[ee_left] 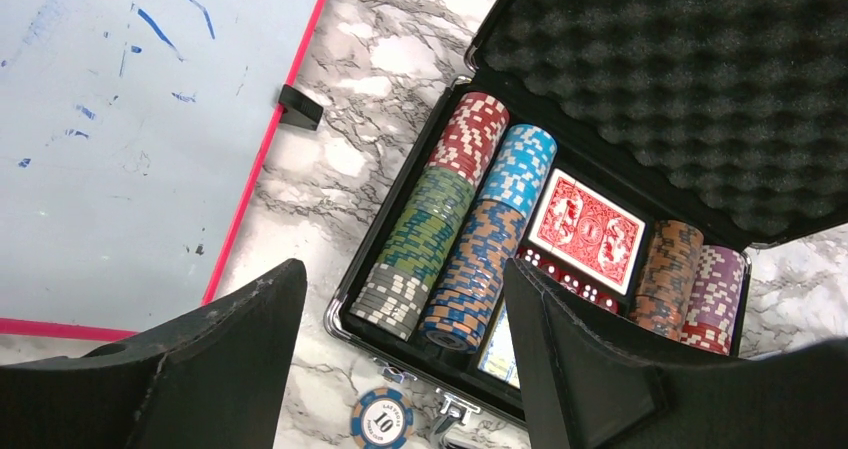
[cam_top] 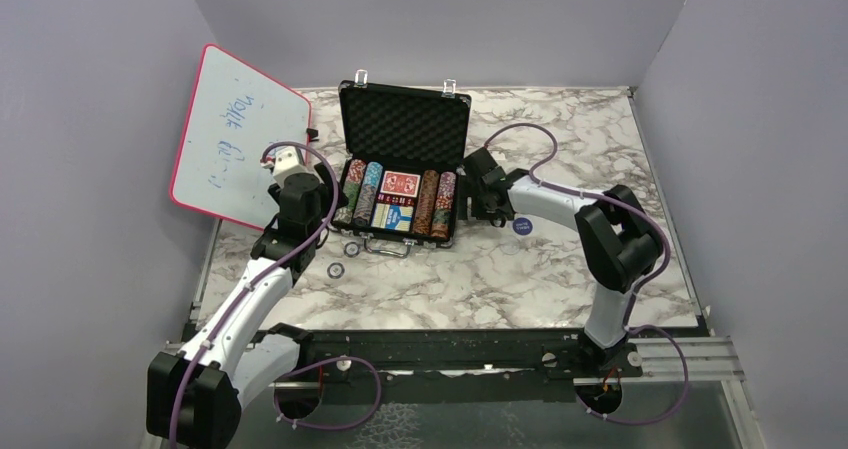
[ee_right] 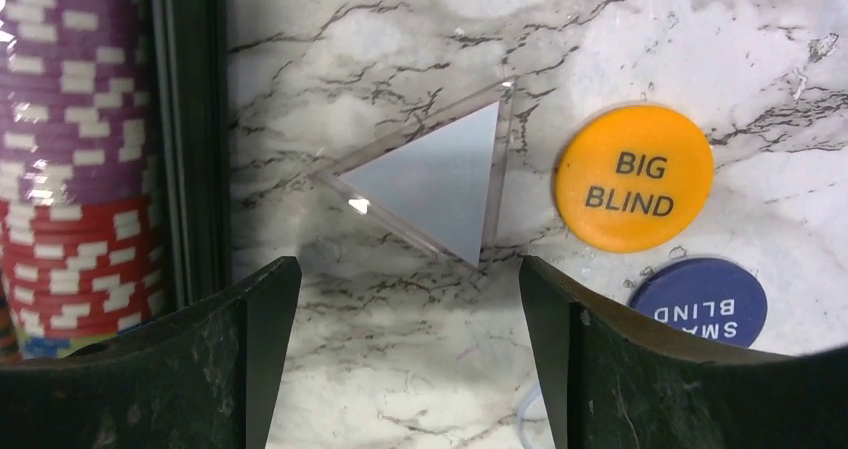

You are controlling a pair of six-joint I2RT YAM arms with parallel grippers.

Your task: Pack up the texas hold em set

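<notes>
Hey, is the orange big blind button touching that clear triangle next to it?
Apart. The right wrist view shows a strip of marble between the big blind button and the clear triangle.

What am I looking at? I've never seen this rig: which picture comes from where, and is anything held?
The left arm and right arm are robots bolted to a marble table. The wide picture comes from a fixed camera above them; the other two come from a camera on each wrist. An open black case holds rows of poker chips and a red card deck. Outside it lie two loose chips, an orange Big Blind button, a blue Small Blind button and a clear triangle. A pink-framed whiteboard is at left. The left gripper and right gripper are open, holding nothing.
</notes>
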